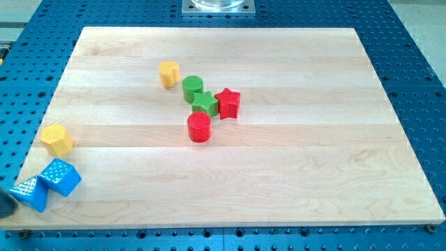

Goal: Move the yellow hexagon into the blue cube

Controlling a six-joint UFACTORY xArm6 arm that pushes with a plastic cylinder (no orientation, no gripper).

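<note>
The yellow hexagon [57, 139] sits near the board's left edge. The blue cube [60, 176] lies just below it, a small gap apart, at the board's bottom-left corner. A blue triangular block [29, 192] touches the cube's lower-left side. A dark shape at the view's left edge, which looks like my tip [5, 201], sits just left of the blue triangular block, below and left of the hexagon. Most of the rod is out of view.
A second yellow block [168, 73] lies at upper centre. Right of it sit a green cylinder [193, 88], a green star [204, 103], a red star [228, 103] and a red cylinder [199, 127]. The wooden board [293, 167] rests on a blue perforated table.
</note>
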